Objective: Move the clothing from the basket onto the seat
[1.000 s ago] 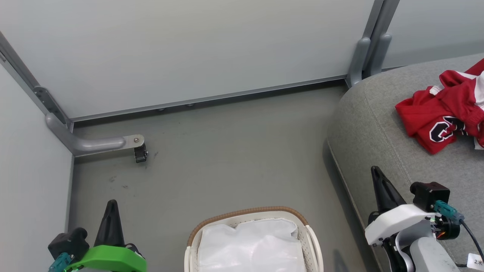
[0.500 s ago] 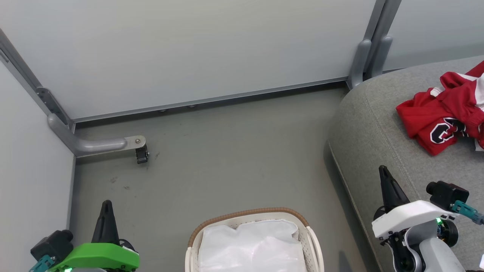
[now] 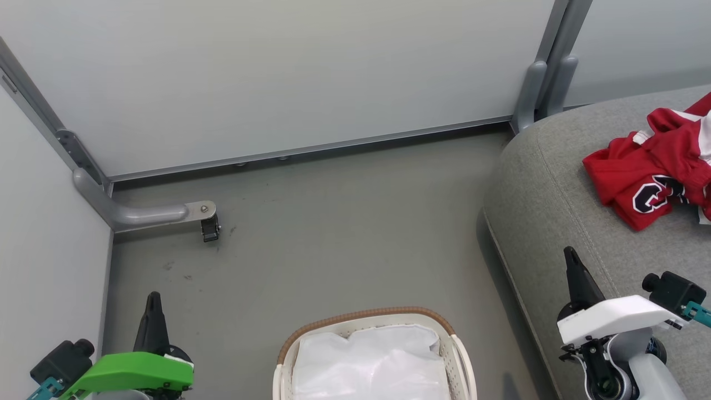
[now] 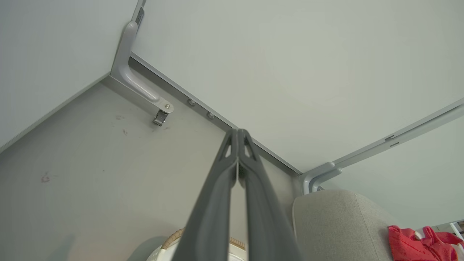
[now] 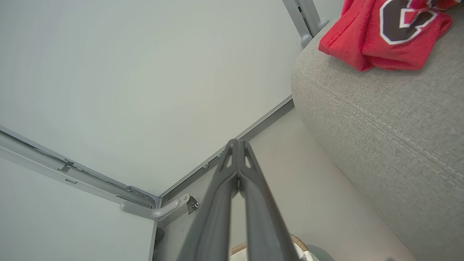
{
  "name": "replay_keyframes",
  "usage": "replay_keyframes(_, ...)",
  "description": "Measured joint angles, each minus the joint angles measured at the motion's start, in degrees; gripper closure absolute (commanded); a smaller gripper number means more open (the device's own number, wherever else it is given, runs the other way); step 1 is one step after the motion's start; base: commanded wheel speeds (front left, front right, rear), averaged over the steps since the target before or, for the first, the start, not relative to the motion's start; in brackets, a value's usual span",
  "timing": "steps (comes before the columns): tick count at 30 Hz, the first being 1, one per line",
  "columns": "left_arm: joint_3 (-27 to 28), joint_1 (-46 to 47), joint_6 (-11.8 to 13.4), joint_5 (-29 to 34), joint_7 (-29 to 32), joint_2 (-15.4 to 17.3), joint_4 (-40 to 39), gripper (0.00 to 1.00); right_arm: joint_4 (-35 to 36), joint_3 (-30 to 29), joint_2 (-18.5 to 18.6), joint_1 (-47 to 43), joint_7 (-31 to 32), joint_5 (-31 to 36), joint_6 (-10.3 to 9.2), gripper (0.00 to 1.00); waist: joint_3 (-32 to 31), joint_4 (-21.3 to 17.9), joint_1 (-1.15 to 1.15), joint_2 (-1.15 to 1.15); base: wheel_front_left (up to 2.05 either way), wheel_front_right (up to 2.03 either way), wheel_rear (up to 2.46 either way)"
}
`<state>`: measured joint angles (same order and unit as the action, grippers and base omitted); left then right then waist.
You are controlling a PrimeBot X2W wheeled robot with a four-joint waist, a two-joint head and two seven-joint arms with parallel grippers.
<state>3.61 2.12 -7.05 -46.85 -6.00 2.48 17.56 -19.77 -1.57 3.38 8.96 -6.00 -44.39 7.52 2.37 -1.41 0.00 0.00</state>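
Both closed and empty: left gripper (image 3: 153, 303) at seven o'clock, right gripper (image 3: 572, 260) at four o'clock. Red clothing (image 3: 647, 166) lies heaped on the seat (image 3: 555, 183) at two o'clock; its black-and-white print is creased and unreadable. Basket (image 3: 361, 316) at six o'clock shows its white liner (image 3: 372, 361).

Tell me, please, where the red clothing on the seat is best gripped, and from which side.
Grip the thick folded lobe at the left end of the clothing, nearest the rounded corner of the seat. Come down from above on that side: the folds bunch up there, offering something to pinch.
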Motion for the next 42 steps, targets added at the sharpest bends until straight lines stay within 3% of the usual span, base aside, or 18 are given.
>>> replay_keyframes(31,1.4,1.8,-0.1,-20.9,5.8,0.0,-1.5,1.0,2.6,-2.3,-0.3,-1.1,5.8,-22.0,0.0,1.0,-0.8,0.5,0.0,0.0,0.0,0.0,0.0)
replay_keyframes(32,1.5,1.9,-0.1,-23.5,6.5,0.1,-1.8,1.0,2.9,-2.6,-0.3,-1.3,6.5,-24.8,0.0,1.0,-0.9,0.6,0.0,0.0,0.0,0.0,0.0)
replay_keyframes(42,1.8,2.2,-0.1,-28.4,7.9,0.1,-2.2,1.0,3.5,-3.2,-0.4,-1.4,8.0,-30.0,-0.01,1.0,-1.2,0.7,0.0,0.0,0.0,0.0,0.0)
